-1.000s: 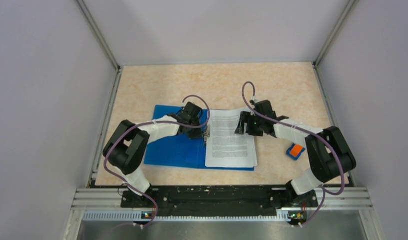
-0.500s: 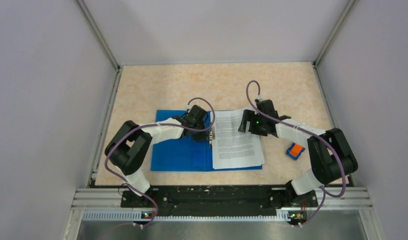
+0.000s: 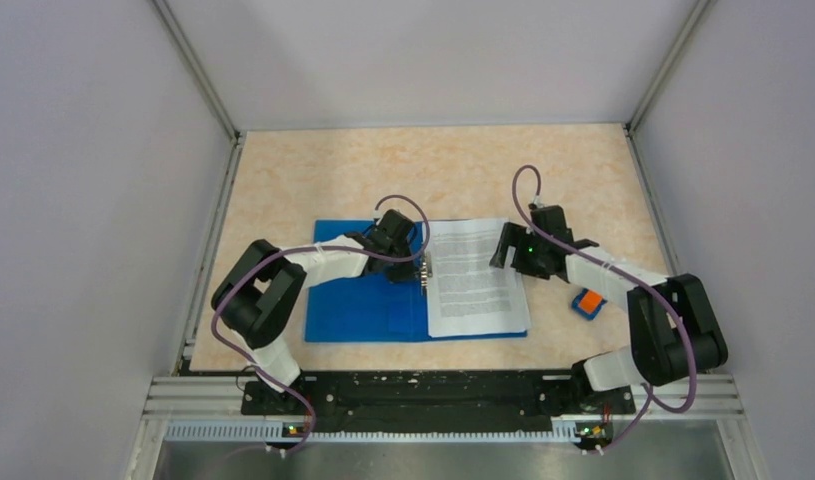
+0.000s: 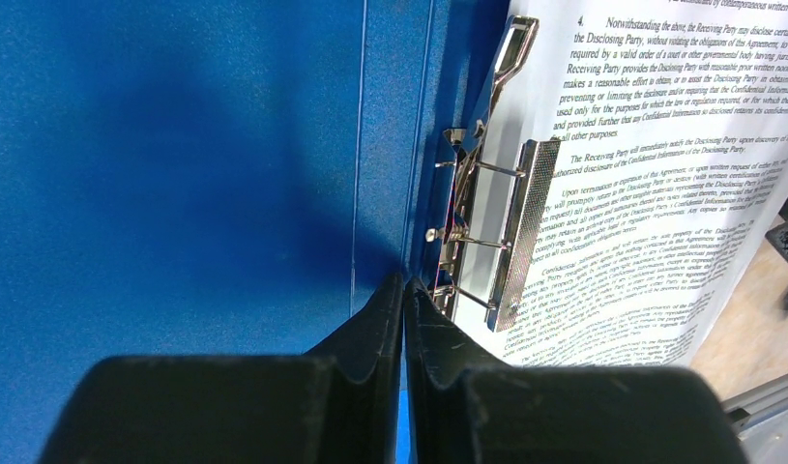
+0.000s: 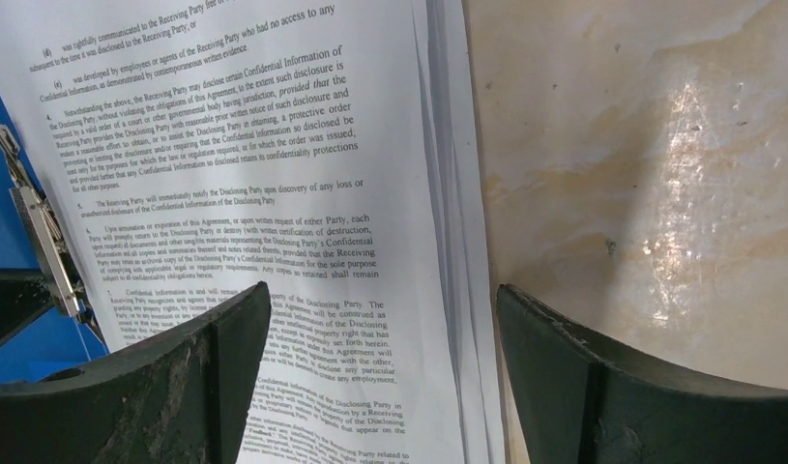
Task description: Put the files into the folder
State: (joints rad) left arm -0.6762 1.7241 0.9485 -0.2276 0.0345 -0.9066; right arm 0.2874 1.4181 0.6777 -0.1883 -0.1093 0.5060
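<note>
On the beige marbled tabletop [image 3: 303,170], the bright blue plastic folder [image 3: 358,305] lies spread flat. The stack of white printed paper sheets [image 3: 476,285] rests on its right half, left edge at the metal clip [image 4: 510,232]. The left gripper [image 4: 404,290] has its jaws pressed together beside that clip. The right gripper [image 5: 382,319] gapes wide over the sheets' right edge.

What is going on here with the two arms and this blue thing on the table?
Two robot arms are filing papers. The blue folder lies open on the table, and the files lie on its right half, their left edge at the metal clip. The left gripper is shut, its tips down at the folder's spine beside the clip. The right gripper hangs open over the right edge of the files, holding nothing. A small orange-and-blue object lies apart to the right.
</note>
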